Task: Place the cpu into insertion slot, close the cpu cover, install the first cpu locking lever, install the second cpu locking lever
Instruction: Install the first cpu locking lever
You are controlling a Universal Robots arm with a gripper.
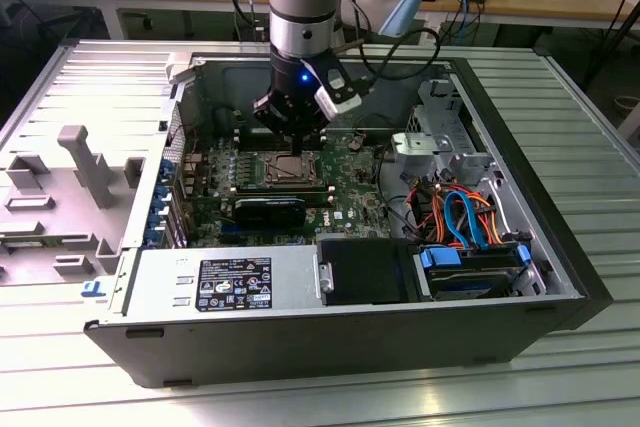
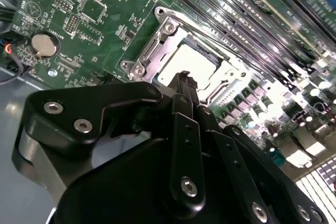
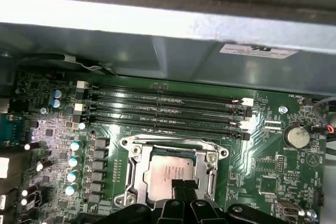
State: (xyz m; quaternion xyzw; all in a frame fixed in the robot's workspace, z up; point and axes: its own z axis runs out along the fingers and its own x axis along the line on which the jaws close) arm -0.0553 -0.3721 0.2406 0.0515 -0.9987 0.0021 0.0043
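The gripper [image 1: 297, 137] is seen near the upper middle of the exterior view, held just above the insertion slot [image 1: 284, 169], with the arm coming straight down into the opened computer case [image 1: 560, 277]. In the second wrist view the black fingers [image 2: 184, 85] are drawn together to a narrow tip with nothing clamped between them, and that tip [image 3: 184, 186] is shown over the edge of the cpu [image 3: 170, 176] in the first wrist view; whether contact is made cannot be told.

The cpu [image 2: 184, 64] is seated flat in the slot, its silvery top framed by the cpu cover [image 3: 137, 167], which is laid down around it with the chip showing through the window. The socket's silver rim [image 2: 152, 51] is fixed by screws at the corners.

Just beside the socket, long black memory slots [image 3: 168, 111] are run in parallel rows. Small capacitors [image 3: 73, 161] are ranged along another side. A coin battery [image 2: 43, 44] is set well apart on the green motherboard [image 2: 100, 30]. The case wall [image 3: 173, 30] is close beyond the memory slots. In the exterior view, bundled cables [image 1: 460, 212] are packed at the exterior view's right.
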